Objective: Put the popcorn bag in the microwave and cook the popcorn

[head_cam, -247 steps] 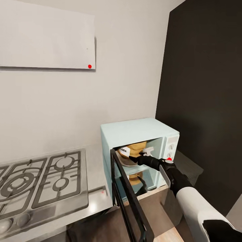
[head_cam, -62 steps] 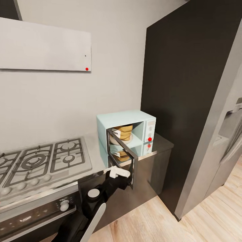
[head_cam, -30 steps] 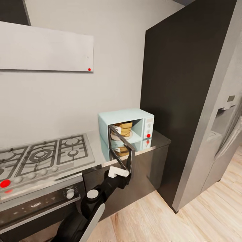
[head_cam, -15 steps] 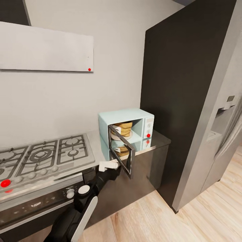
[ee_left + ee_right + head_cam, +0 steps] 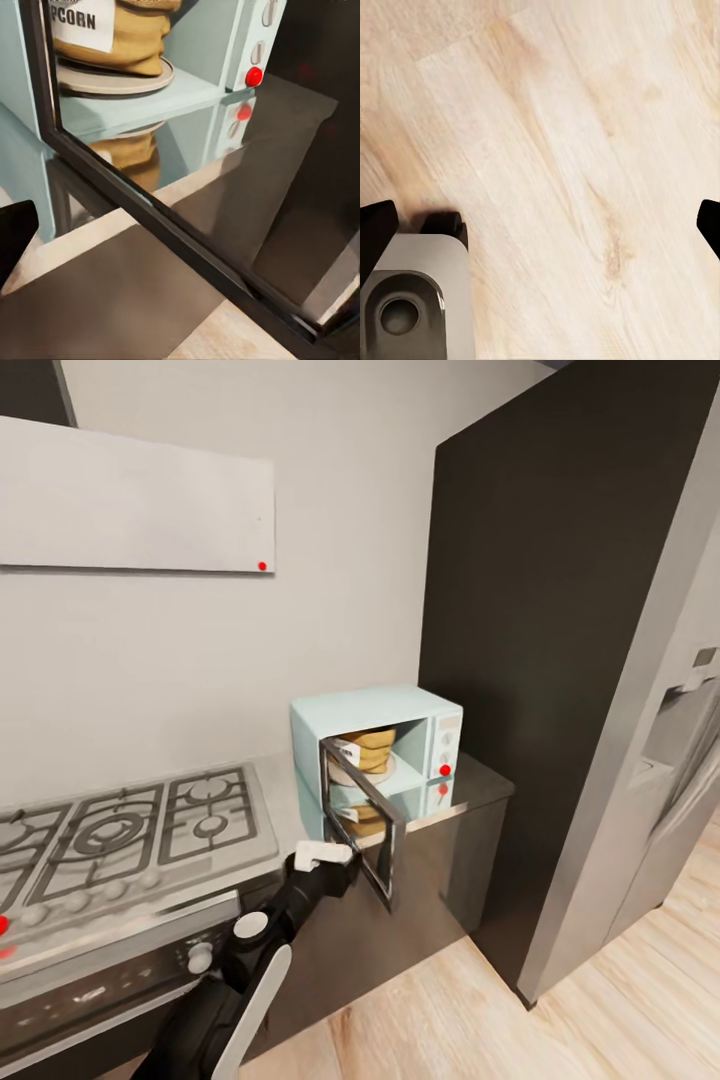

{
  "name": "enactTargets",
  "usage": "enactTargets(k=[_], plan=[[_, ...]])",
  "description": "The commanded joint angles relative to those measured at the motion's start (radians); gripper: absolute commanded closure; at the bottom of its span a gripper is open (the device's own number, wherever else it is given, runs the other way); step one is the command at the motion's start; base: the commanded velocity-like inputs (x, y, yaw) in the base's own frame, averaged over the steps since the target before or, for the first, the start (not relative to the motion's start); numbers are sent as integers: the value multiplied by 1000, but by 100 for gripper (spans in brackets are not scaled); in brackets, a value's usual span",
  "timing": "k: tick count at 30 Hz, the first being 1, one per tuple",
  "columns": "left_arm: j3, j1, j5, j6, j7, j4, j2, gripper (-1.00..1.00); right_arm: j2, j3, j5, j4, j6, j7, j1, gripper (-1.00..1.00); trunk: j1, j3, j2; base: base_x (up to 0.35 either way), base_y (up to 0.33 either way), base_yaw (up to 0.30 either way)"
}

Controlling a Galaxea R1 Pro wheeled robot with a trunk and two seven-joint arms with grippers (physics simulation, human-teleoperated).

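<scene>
Left gripper (image 5: 322,853) sits just left of centre, beside the open microwave door (image 5: 362,826); whether it's open, can't tell. Popcorn bag (image 5: 366,750) sits inside the mint microwave (image 5: 375,715) on the countertop (image 5: 478,785). Right gripper (image 5: 540,225) spread wide over wooden floor (image 5: 585,150), holding nothing.

The popcorn bag (image 5: 112,37) is cut off at the frame top, its label reading only "PCORN".
</scene>
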Motion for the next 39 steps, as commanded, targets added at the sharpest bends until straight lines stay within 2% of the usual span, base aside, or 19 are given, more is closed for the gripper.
enactTargets(k=[1, 7, 18, 21, 39], plan=[[-2, -1, 10, 4, 9, -1, 0, -100, -1, -9, 9, 3, -6, 3, -1, -100, 1, -1, -1, 296, 0, 0], [-5, -1, 12, 4, 7, -1, 0, -100, -1, -9, 9, 3, -7, 3, -1, -100, 1, -1, -1, 234, 0, 0], [-10, -1, 14, 8, -5, -3, 0, -100, 2, -9, 9, 3, -8, 2, -1, -100, 1, -1, -1, 17, 0, 0], [-30, -1, 14, 4, -5, -3, 0, -100, 3, -10, 7, 3, -16, 0, -2, -100, 1, -1, -1, 0, 0, -22], [-35, -1, 13, 3, 8, -3, 0, -100, 3, -10, 7, 3, -16, 0, -1, -100, 1, -1, -1, 0, 0, -147]])
